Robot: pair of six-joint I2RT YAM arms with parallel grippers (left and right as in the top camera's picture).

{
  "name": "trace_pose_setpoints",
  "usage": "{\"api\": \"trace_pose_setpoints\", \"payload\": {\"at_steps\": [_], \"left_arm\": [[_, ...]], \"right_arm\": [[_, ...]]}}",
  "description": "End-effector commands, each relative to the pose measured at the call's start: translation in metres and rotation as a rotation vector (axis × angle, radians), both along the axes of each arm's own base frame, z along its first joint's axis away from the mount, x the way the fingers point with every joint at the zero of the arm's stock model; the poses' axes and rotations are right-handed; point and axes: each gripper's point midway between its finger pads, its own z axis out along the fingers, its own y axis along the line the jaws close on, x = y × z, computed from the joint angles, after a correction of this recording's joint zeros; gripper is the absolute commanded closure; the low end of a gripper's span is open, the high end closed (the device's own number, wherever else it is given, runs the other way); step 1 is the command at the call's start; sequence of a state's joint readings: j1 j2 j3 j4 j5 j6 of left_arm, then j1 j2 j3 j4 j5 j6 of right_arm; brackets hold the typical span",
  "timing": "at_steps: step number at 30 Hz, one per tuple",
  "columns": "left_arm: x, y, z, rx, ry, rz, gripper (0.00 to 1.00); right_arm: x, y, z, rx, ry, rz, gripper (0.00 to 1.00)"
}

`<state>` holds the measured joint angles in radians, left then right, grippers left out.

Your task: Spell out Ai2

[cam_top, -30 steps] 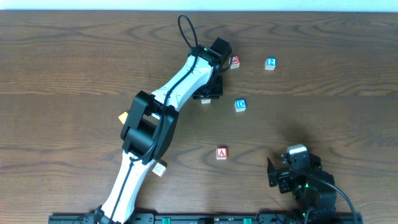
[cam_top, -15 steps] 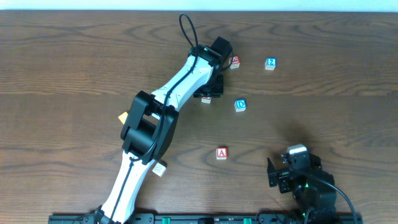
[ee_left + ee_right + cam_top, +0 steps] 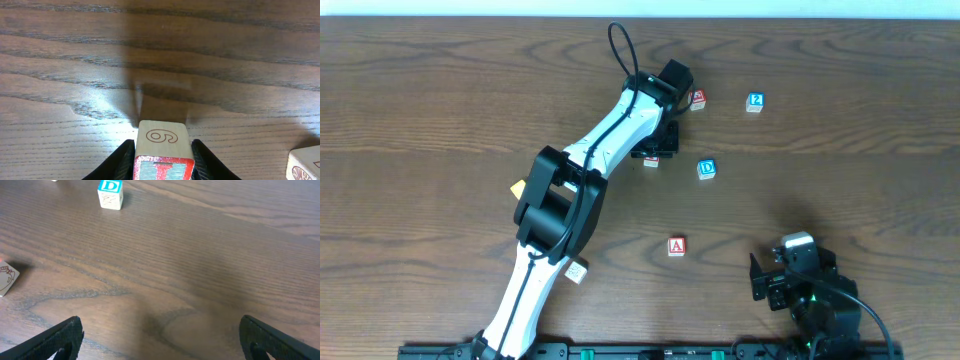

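Observation:
My left gripper (image 3: 656,148) is shut on a wooden block with a red letter I face (image 3: 163,168) and a 6 or 9 on an upright side; the block's edge shows under the gripper in the overhead view (image 3: 651,160). A red A block (image 3: 676,246) lies at front centre. A blue 2 block (image 3: 755,101) lies at the back right. My right gripper (image 3: 775,285) is open and empty near the front edge, right of the A block. In the right wrist view the fingers (image 3: 162,345) are spread wide over bare wood.
A blue D block (image 3: 707,169) lies right of the left gripper and shows in the right wrist view (image 3: 110,193). Another red block (image 3: 697,99) sits beside the left wrist. A yellow piece (image 3: 518,187) lies by the left arm's elbow.

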<state>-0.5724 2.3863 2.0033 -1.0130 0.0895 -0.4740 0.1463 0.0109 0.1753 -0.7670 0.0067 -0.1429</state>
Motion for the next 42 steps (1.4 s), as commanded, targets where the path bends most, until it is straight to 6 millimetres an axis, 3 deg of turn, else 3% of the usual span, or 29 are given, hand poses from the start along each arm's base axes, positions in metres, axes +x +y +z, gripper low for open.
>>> {"api": "trace_pose_setpoints", "payload": {"at_steps": [1,13,16,21,27,35,42], "left_arm": [[0.004,0.003,-0.003,0.021,-0.008,0.01,0.64],[0.004,0.008,-0.003,0.042,-0.009,0.063,0.64],[0.004,0.008,-0.003,0.042,-0.01,0.063,0.55],[0.005,0.008,-0.003,0.041,-0.012,0.063,0.5],[0.017,0.01,-0.001,0.045,-0.058,0.042,0.5],[0.057,0.026,0.031,0.005,-0.15,0.061,0.49],[0.079,0.057,0.082,0.051,-0.218,0.087,0.51]], "right_arm": [[-0.001,0.003,-0.003,-0.005,0.004,0.021,0.01],[-0.001,0.003,-0.003,-0.005,0.004,0.021,0.01],[-0.001,0.003,-0.003,-0.005,0.004,0.021,0.01],[-0.001,0.003,-0.003,-0.005,0.004,0.021,0.01],[-0.001,0.003,-0.003,-0.005,0.004,0.021,0.01],[-0.001,0.003,-0.003,-0.005,0.004,0.021,0.01],[-0.001,0.003,-0.003,-0.005,0.004,0.021,0.01]]}}
